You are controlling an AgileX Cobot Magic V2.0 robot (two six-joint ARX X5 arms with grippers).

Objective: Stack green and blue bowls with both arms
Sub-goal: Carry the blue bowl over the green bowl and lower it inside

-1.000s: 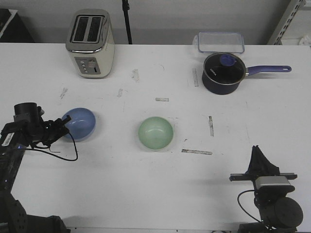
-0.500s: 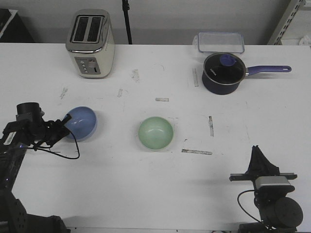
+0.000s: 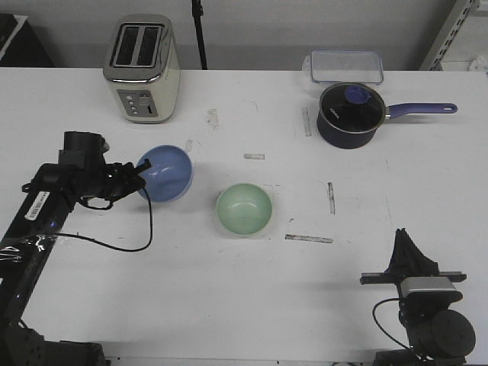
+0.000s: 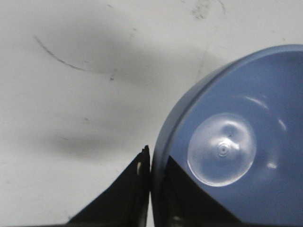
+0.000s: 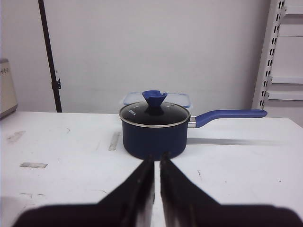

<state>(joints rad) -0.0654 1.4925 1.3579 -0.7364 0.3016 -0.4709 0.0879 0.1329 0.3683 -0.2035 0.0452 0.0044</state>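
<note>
Since the earlier front frames, the left arm has swung up and inward, carrying the blue bowl [image 3: 165,173] from the tabletop's left edge to a spot nearer centre. The right arm has not shifted.

1. Left gripper [image 3: 142,172]: fingers clenched on the blue bowl's rim. The left wrist view shows one finger outside the wall and one inside (rim pinched between them). Shadow on the tabletop [image 3: 229,305] beneath the bowl suggests it is lifted, tilted toward the camera; clearance cannot be confirmed.
2. Right gripper [image 3: 406,252]: parked at the near right corner, well apart from both bowls. In the right wrist view its fingers [image 5: 142,182] are closed, nearly touching, with nothing between them; they aim at the saucepan [image 5: 154,130].
3. Green bowl [image 3: 244,209]: upright on the tabletop near centre, mouth up, untouched.

Key relation: the green bowl lies to the right of and slightly nearer the robot than the held blue bowl, close by but not touching. The left arm is much the nearer. Judgement: next move calls for approx. rightward and nearward travel, then levelling over the green bowl's mouth.

Not visible: the green bowl in either wrist view; the blue bowl's underside.
</note>
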